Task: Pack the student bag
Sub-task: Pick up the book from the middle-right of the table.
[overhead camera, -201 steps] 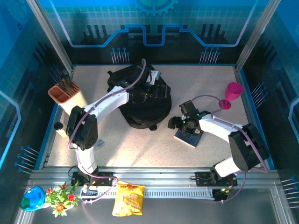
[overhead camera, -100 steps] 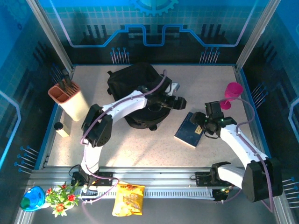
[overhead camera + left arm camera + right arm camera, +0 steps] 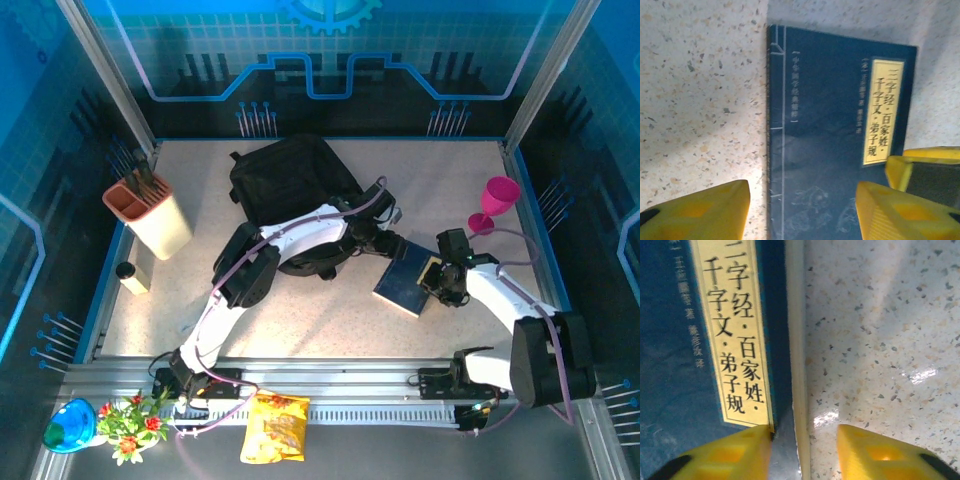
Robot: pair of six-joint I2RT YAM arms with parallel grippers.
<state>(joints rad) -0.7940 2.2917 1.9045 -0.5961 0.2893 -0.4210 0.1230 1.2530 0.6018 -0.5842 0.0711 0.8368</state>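
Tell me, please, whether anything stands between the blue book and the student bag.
No loose object lies on the table between the book and the student bag. Only the left arm spans that gap, the left end effector open above the book.

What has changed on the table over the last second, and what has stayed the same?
The left gripper left the student bag and swung right to the blue book, jaws open. The right gripper moved from above the book to its right edge, straddling it. Nothing is held. Book, bag and pink goblet stayed put.
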